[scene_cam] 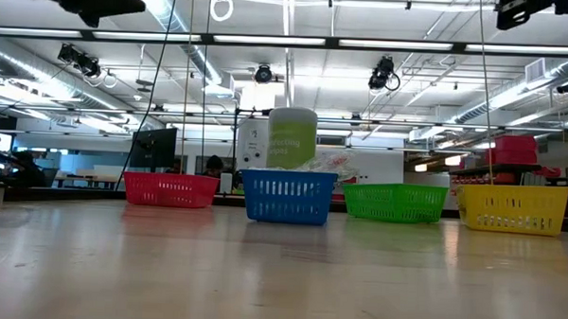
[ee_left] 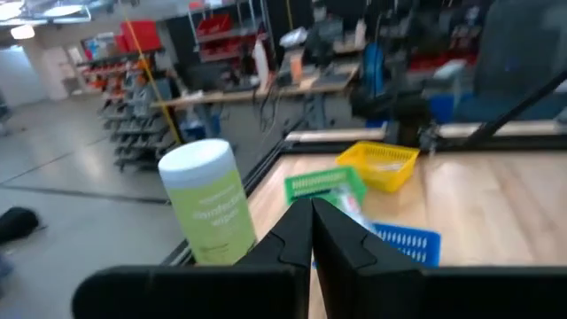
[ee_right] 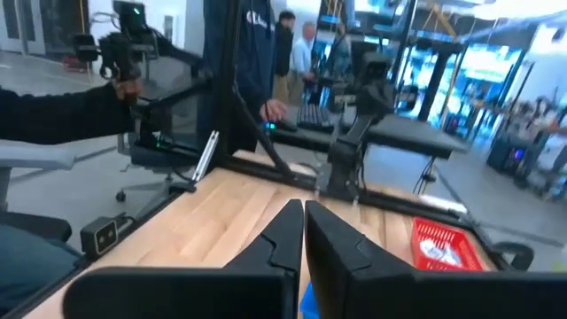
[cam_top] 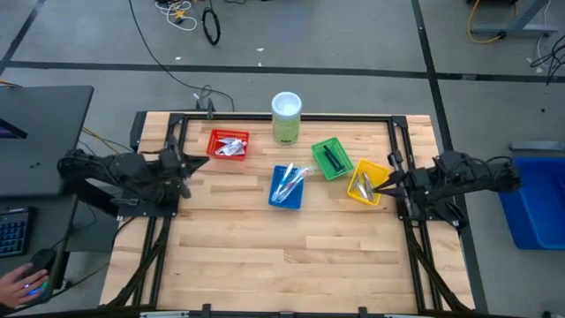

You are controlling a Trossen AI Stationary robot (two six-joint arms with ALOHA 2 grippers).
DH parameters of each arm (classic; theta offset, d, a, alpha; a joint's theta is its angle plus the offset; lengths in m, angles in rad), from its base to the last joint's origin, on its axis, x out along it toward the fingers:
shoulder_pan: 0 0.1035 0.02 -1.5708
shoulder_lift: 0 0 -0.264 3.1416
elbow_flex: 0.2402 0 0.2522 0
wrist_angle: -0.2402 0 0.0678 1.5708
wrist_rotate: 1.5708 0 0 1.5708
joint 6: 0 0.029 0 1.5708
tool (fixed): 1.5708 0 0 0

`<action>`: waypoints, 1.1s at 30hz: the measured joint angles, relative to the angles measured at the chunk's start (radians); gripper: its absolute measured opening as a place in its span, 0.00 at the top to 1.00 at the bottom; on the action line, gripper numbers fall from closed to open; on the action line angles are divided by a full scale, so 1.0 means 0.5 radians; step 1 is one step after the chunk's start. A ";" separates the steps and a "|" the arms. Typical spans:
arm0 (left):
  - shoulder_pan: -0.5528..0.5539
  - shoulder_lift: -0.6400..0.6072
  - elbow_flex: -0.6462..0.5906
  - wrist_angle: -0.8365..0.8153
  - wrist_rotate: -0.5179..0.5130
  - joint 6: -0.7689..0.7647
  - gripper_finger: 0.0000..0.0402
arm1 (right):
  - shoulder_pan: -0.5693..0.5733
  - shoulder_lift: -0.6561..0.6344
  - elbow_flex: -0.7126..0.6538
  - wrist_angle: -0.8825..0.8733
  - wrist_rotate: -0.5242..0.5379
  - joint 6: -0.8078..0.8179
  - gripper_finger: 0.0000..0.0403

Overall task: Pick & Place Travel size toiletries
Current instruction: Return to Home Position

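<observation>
pale wooden tabletop filled mid-frame; left gripper and right gripper were both pinched together, empty. right one hung well above the height of yellow mesh basket at right; a sideways swing would pass over it.

"Wipes" on pale-green canister

White tubes lie flat and huddled in the red basket, toward the tabletop's far left. Pale blue toothbrushes lie slanted across the blue basket near the middle. A dark razor lies lengthwise in the green basket, and a silvery piece lies slanted in the yellow basket nearest the right edge.
</observation>
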 joint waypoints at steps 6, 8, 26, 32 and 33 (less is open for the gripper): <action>0.000 -0.468 -0.220 0.005 0.064 0.002 0.96 | 0.000 -0.245 -0.161 0.039 0.000 -0.052 0.94; 0.000 -0.597 -0.290 0.004 0.094 0.038 0.98 | 0.000 -0.318 -0.215 0.038 0.000 -0.051 0.94; 0.002 -0.588 -0.884 0.528 0.142 0.030 0.99 | -0.001 -0.457 -0.624 0.156 0.193 0.129 0.94; 0.003 -0.587 -0.972 0.642 0.144 -0.008 0.96 | -0.001 -0.457 -0.785 0.327 0.197 0.124 0.94; 0.003 -0.583 -0.981 0.670 0.152 -0.004 0.96 | -0.002 -0.457 -0.811 0.351 0.198 0.123 0.94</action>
